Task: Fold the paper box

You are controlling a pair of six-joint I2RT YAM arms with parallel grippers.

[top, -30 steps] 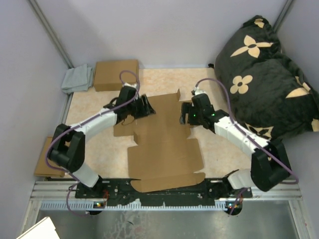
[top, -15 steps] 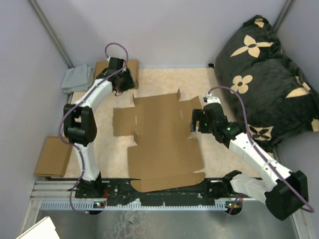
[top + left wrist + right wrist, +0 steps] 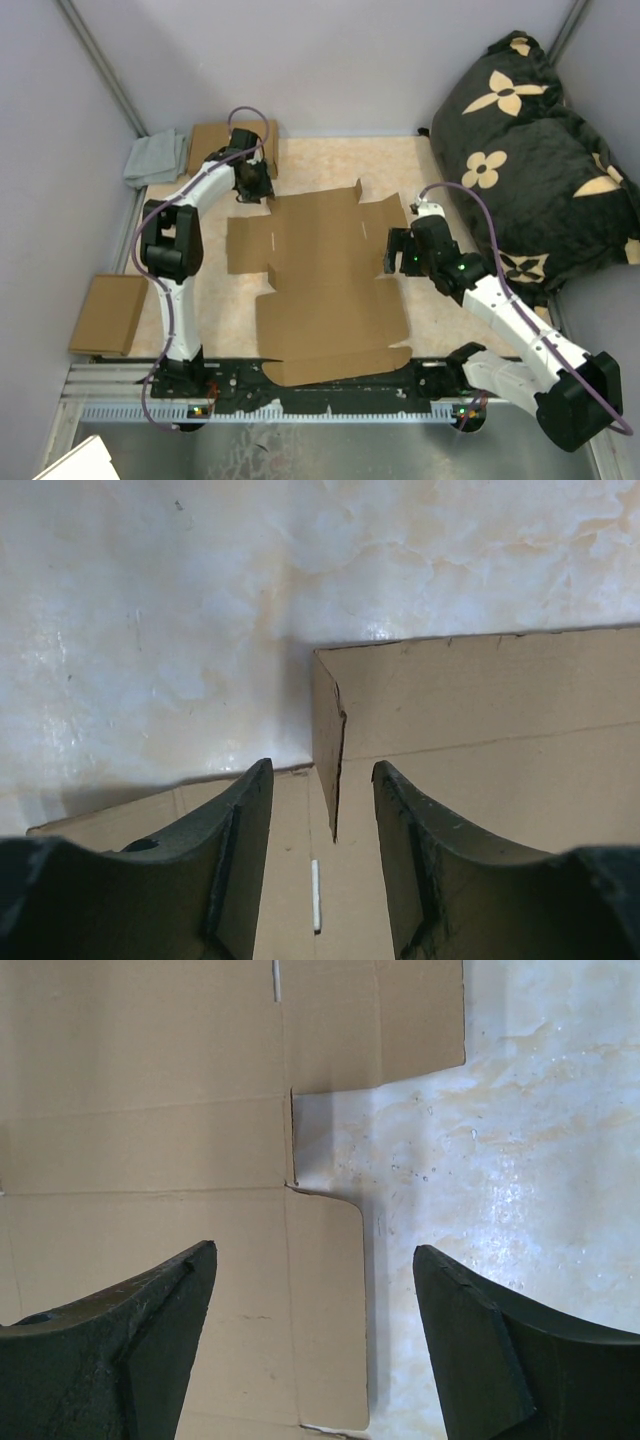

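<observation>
The paper box [image 3: 330, 270] lies opened out flat in the middle of the pale marbled worktop [image 3: 225, 320]. It is plain brown corrugated card, cut with flaps, slits and tabs. Its near edge reaches the metal rail [image 3: 330, 408] where the arms are bolted.

The left fingers [image 3: 260, 186] are at the blank's far left corner. In the left wrist view these fingers [image 3: 240, 860] stand apart with nothing clamped between them. They sit over the paper box [image 3: 500, 710] to either side of a slit, and the card edge just beyond the slit is lifted a little off the worktop [image 3: 150, 630]. Whether they touch the card cannot be told.

The right fingers [image 3: 391, 252] are at the blank's right edge. In the right wrist view these fingers [image 3: 150, 1330] are spread wide and hold nothing. They hang over a notch in the paper box [image 3: 140, 1080], between a square flap and a round-cornered tab, with bare worktop [image 3: 520, 1160] to the right.

A small closed cardboard box [image 3: 215, 140] sits at the far left, partly behind the left arm, with a folded grey cloth [image 3: 155, 158] just beside it. Another flat brown cardboard piece [image 3: 108, 313] lies off the worktop's left side. On the right is a black cushion [image 3: 530, 150] printed with tan four-petal flowers and pointed stars.
</observation>
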